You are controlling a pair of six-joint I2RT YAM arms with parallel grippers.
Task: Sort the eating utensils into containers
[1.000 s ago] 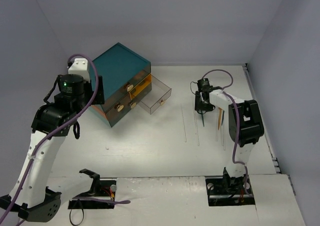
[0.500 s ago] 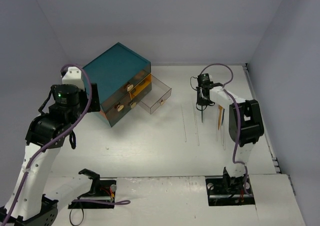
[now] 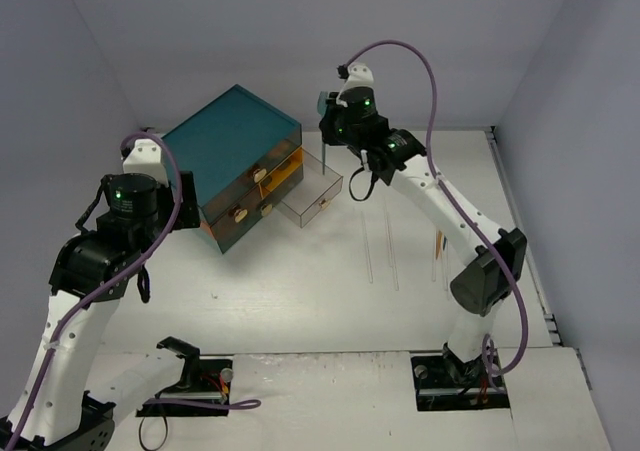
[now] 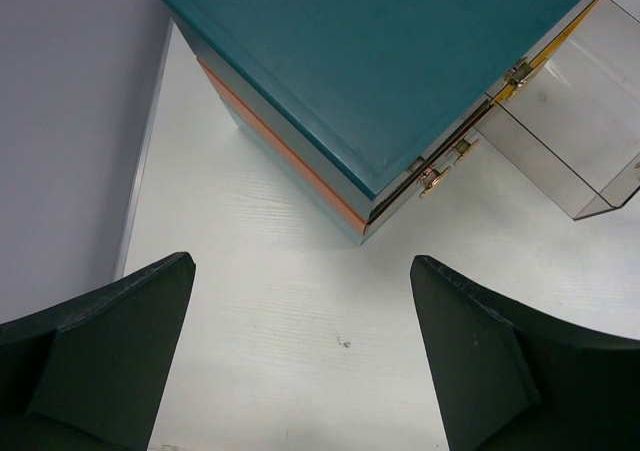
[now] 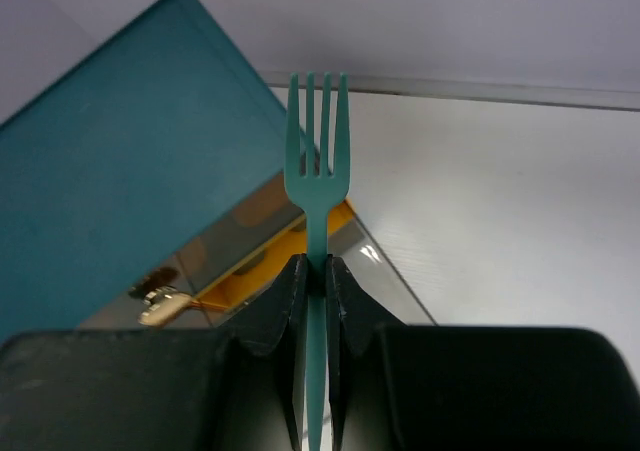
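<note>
Teal fork (image 5: 317,186) is pinched in the right gripper (image 5: 318,266), near the open drawer (image 3: 312,183). Next: lower it inside, then release.

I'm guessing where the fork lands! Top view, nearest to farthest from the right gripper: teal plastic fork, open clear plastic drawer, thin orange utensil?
1. Teal fork, in the right gripper.
2. Clear drawer, close by, centre.
3. Orange utensil, far right.
</note>
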